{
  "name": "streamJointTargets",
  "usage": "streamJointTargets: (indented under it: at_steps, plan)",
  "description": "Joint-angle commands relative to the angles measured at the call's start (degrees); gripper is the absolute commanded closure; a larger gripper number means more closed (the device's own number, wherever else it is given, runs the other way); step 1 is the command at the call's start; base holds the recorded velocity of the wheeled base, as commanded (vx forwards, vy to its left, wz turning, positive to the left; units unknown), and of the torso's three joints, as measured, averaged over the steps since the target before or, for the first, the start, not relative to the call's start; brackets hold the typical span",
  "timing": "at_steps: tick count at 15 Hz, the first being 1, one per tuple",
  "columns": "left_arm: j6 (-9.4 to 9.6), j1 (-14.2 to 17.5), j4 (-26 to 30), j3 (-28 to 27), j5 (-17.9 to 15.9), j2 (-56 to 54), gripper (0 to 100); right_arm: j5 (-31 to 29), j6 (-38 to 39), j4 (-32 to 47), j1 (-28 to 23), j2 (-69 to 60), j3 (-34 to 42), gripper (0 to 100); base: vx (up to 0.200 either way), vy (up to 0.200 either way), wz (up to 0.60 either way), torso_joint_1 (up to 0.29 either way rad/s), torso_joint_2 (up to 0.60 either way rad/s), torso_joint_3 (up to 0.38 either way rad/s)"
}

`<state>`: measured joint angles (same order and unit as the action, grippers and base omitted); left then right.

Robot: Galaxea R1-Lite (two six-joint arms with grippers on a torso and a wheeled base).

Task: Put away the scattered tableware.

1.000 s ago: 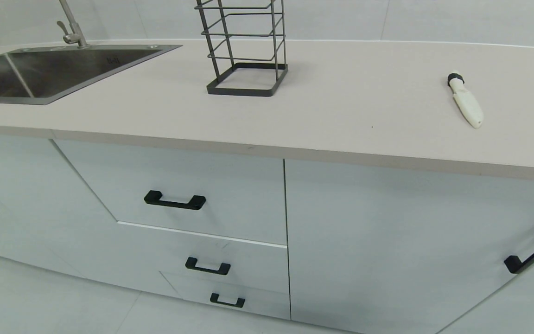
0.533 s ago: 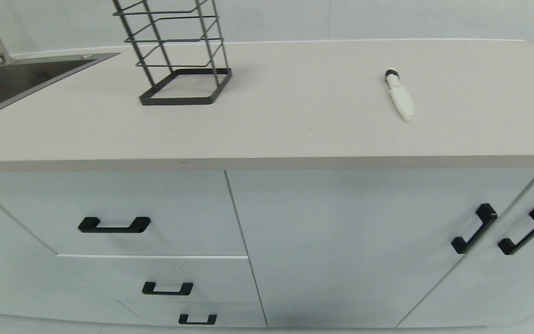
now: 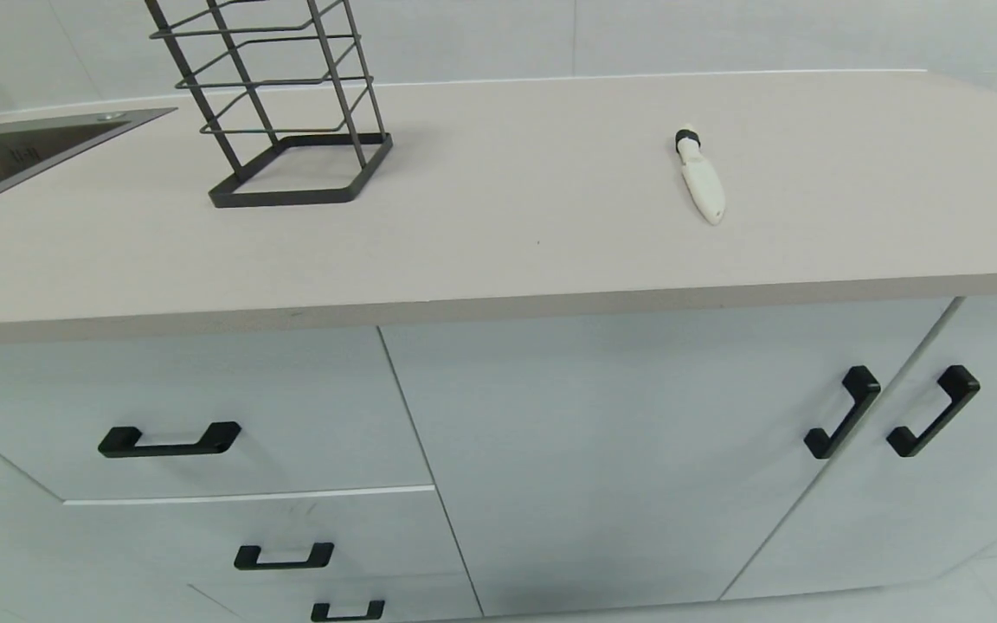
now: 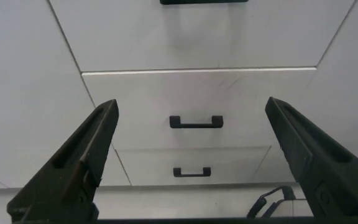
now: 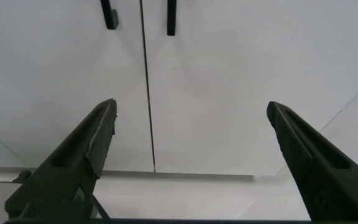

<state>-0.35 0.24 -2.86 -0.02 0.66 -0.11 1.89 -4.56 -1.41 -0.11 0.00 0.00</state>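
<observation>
On the counter [image 3: 481,251], a white utensil with a black collar [image 3: 700,177] lies flat, well apart from the wire rack [image 3: 282,199] near the sink [image 3: 14,156]. Lower down, the left gripper [image 4: 190,111] faces the drawers [image 4: 197,93] and the right gripper [image 5: 191,111] faces the cabinet doors [image 5: 229,81], both with jaws spread wide.

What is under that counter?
Under the counter are three stacked drawers on the left and two doors on the right, each with a black handle. All are shut, so their contents cannot be seen.
</observation>
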Motion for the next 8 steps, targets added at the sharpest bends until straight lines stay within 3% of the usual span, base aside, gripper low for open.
streamJointTargets:
  at_steps: [1, 8]
  plan:
    - [0.0, 0.0, 0.0, 0.0, 0.0, 0.1, 0, 0.0, 0.0, 0.0, 0.0, 0.0, 0.0, 0, 0.0, 0.0, 0.0, 0.0, 0.0, 0.0]
    - [0.18, 0.0, 0.0, 0.0, 0.1, 0.1, 0, 0.0, 0.2, 0.0, 0.0, 0.1, 0.0, 0, 0.0, 0.0, 0.0, 0.0, 0.0, 0.0]
